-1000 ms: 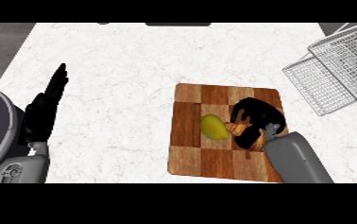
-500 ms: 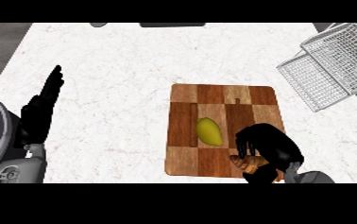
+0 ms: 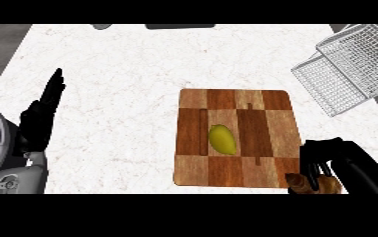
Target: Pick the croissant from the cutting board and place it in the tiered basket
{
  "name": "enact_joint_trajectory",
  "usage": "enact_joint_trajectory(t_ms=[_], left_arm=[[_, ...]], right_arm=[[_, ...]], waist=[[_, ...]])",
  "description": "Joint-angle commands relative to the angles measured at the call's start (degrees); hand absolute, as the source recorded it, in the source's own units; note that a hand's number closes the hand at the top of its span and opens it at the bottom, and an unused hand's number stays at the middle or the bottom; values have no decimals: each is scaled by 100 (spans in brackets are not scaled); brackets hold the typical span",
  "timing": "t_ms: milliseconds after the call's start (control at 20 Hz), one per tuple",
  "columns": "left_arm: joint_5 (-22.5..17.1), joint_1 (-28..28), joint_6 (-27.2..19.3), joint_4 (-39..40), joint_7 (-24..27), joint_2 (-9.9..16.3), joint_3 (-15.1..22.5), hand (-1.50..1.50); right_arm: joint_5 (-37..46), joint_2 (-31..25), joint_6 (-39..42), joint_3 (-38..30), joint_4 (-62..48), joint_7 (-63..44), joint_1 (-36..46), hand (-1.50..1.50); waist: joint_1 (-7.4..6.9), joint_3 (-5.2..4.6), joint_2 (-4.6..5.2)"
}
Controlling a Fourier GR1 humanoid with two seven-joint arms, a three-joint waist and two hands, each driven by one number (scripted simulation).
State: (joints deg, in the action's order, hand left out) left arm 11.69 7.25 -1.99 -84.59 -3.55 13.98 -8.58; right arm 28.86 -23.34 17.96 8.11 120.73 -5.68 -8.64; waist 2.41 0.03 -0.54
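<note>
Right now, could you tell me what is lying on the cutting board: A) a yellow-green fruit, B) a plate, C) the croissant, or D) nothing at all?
A: only the yellow-green fruit lies on the cutting board, while the right hand holds the croissant off its lower right corner.

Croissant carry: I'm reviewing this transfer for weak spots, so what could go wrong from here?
The croissant sits in the right hand at the view's lower edge, partly hidden, so how it is held is hard to judge. The tiered basket stands far off at the upper right, a long carry over bare counter. The yellow-green fruit on the cutting board lies to the left, out of the way. The left hand rests open at the left.
</note>
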Motion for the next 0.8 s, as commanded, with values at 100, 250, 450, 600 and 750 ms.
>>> enact_joint_trajectory(t_ms=[100,250,450,600,750], left_arm=[[114,-3,-92,290,251,-73,30,0],[-9,-88,98,-187,-65,-148,175,0],[81,-52,48,9,136,-140,164,0],[48,-6,119,-291,-143,-64,123,0],[121,33,87,37,167,-110,135,0]], right_arm=[[-1267,-81,15,-1556,1318,-169,-22,150],[-1436,-199,-10,-2213,1142,-497,444,150],[-1714,-1027,363,-2953,753,-1016,1415,150],[-2195,-1458,777,-3383,-91,-648,1787,150],[-2418,-1494,982,-3344,-772,-472,1996,150]], waist=[[-52,-9,34],[-209,-4,44],[-258,-8,57],[-274,-3,54],[-271,-3,61]])
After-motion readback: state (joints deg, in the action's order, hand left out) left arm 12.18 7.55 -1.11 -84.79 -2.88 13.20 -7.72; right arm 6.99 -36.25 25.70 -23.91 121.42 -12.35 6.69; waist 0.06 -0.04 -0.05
